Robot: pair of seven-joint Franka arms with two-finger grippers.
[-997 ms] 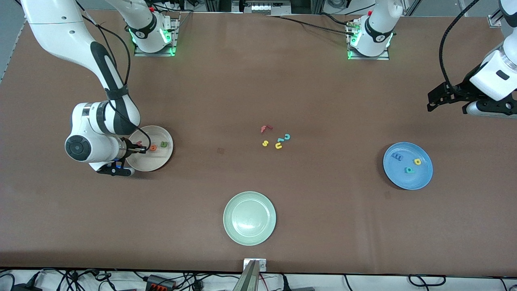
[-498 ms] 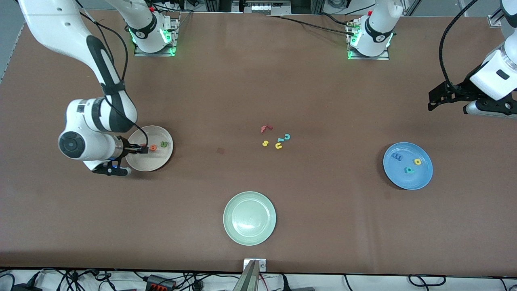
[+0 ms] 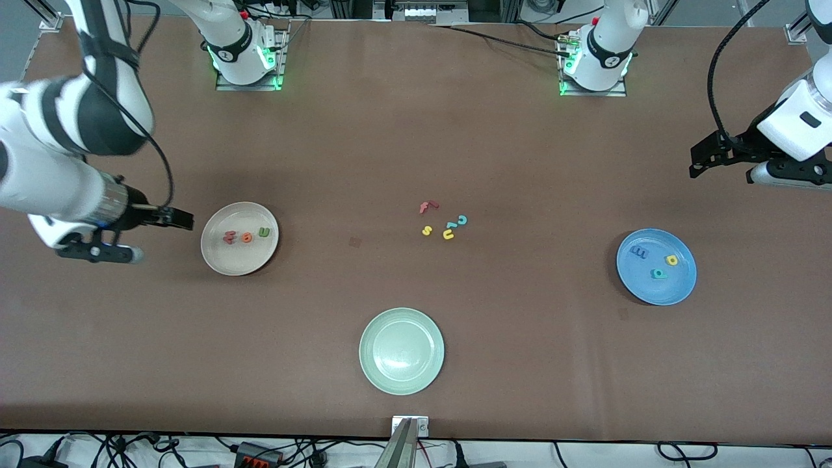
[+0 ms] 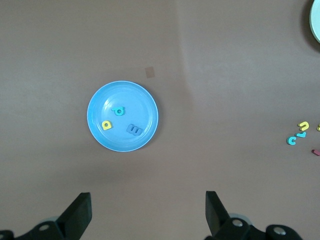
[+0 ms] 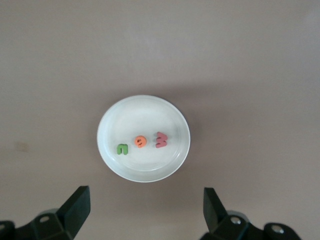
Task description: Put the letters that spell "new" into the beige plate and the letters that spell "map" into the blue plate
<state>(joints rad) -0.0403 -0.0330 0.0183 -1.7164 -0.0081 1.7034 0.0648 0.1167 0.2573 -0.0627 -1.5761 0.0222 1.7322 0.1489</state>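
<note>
Front view showed the beige plate point(image 3: 239, 238) lying on the brown worktop point(image 3: 416, 143) toward the right arm's end, with the dull-red "w" point(image 3: 229, 238), the orange "e" point(image 3: 246, 237) and the green "n" point(image 3: 263, 232) in a row inside it, close together. The right tool point(image 3: 174, 218) hung in the air over bare worktop just beside that plate's rim, its fingers spread apart and gripping nothing; the right wrist view looked straight down on the plate with both finger tips wide of it. The blue plate point(image 3: 656, 266) lay toward the left arm's end, holding the blue "m" point(image 3: 639, 251), the yellow "a" point(image 3: 671, 260) and the teal "p" point(image 3: 659, 273), each a little apart from the others. The left tool point(image 3: 708, 156) waited raised above the worktop at that same end, also spread and empty, as the left wrist view confirmed. Near the middle of the worktop sat a loose cluster: a red "f" point(image 3: 428, 207), a yellow "s" point(image 3: 426, 230), a teal "c" point(image 3: 461, 220), a small teal piece point(image 3: 451, 225) whose shape I could not tell, and a yellow u-shaped letter point(image 3: 448, 234). A pale green plate point(image 3: 402, 351) lay nearer to the front camera than that cluster.
</note>
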